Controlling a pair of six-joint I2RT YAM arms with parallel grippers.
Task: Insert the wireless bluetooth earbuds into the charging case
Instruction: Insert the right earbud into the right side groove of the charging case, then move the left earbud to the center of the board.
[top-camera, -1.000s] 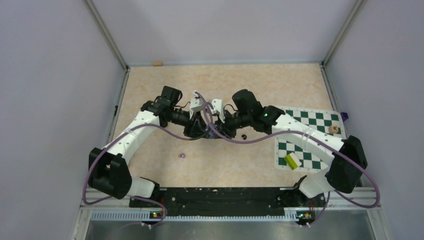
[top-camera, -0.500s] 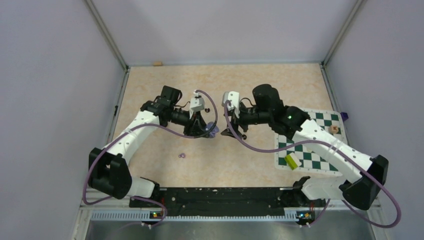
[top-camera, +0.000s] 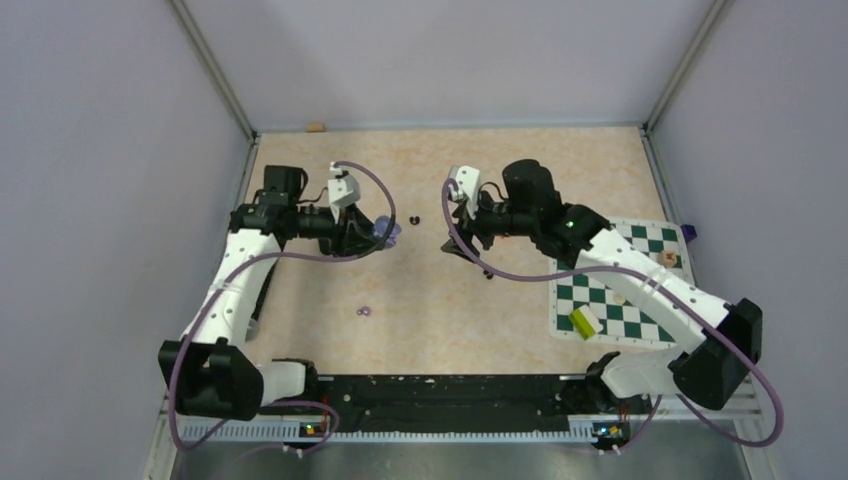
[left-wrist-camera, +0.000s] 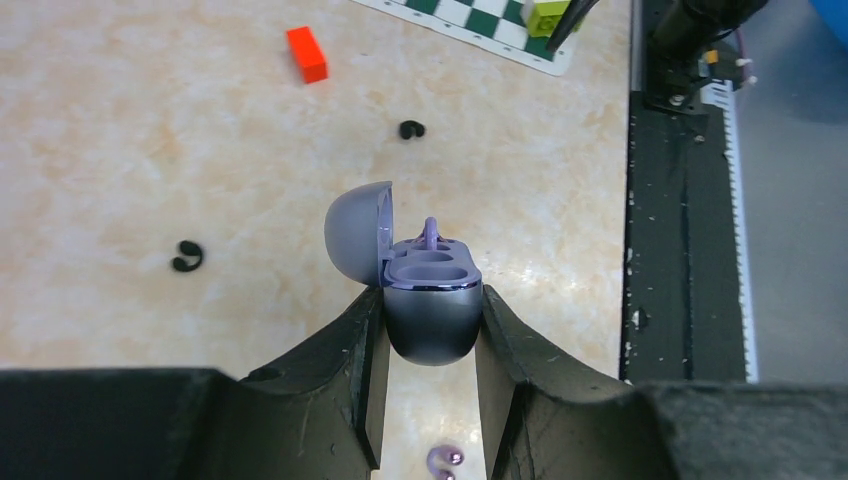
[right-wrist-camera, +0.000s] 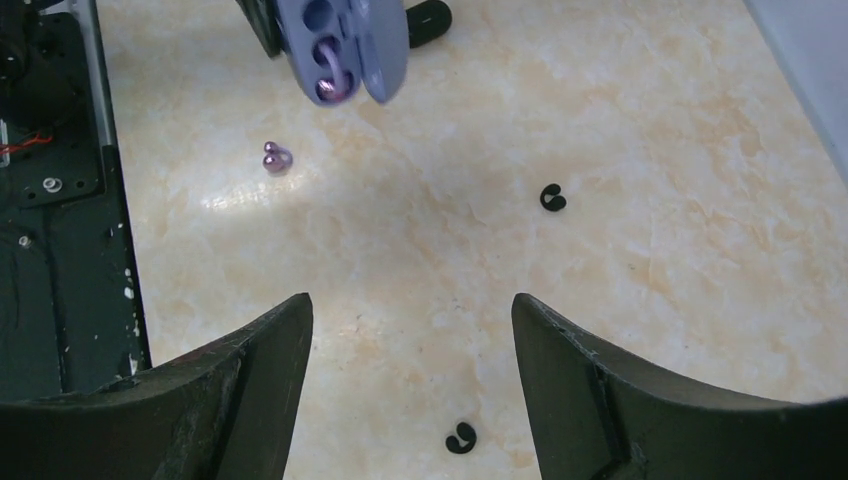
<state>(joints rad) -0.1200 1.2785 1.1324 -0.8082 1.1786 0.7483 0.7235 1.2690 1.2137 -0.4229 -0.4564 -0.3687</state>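
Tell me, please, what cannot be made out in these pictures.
Left wrist: lower part of the lilac earbud in the charging case, hidden by its socket.
Left wrist: loose lilac earbud, cut by the bottom edge.
Right wrist: case cut by the upper edge.
Top external: black earbud, too small for detail.

Left fingers (left-wrist-camera: 335, 400) clamped; right fingers (right-wrist-camera: 240, 400) spread wide.

A pale, marbled beige desk (top-camera: 450, 320) sits between plain lilac-grey walls (top-camera: 100, 150) framed by metal corner posts (top-camera: 215, 70).
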